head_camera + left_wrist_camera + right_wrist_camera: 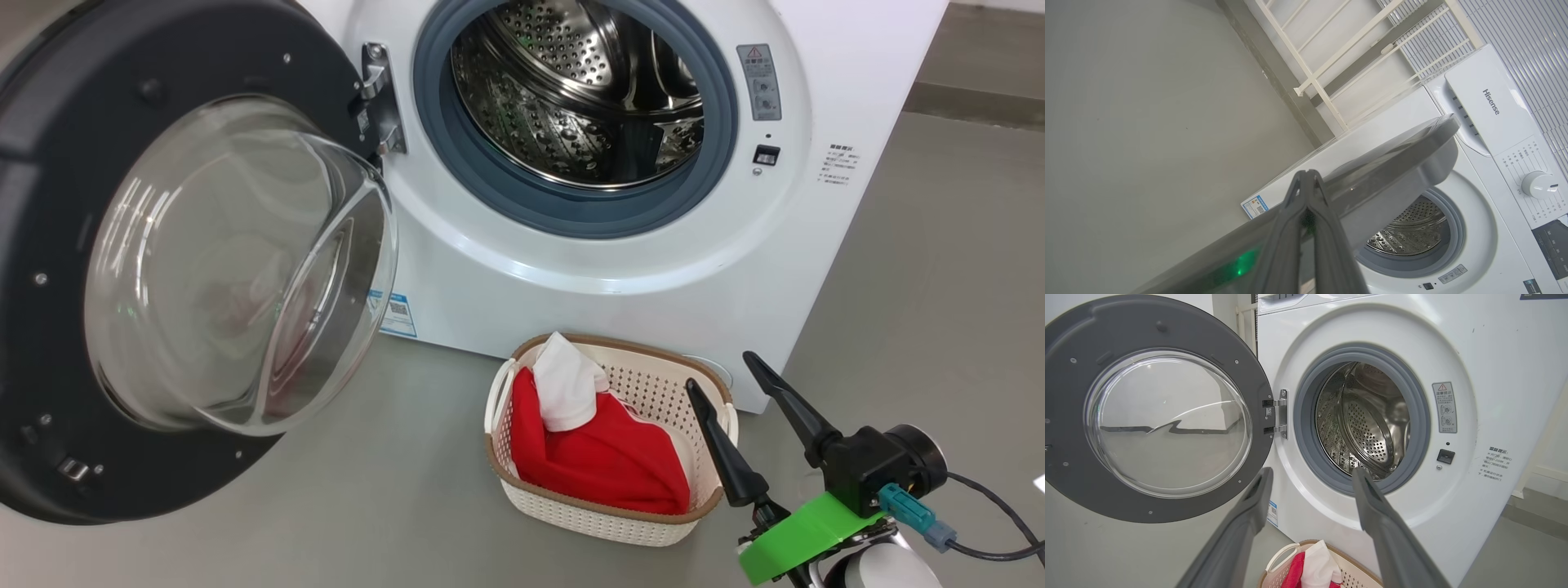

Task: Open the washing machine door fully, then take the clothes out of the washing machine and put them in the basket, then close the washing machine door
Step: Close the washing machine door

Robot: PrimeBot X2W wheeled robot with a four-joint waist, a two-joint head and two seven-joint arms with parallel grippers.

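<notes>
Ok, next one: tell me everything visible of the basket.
The basket is small and rectangular with rounded corners. It is cream plastic with perforated walls, a brown woven-look rim and a white loop handle at one end. It stands upright on the grey floor, close in front of the washing machine. The clothes, red with a white piece sticking up, lie inside it.
</notes>
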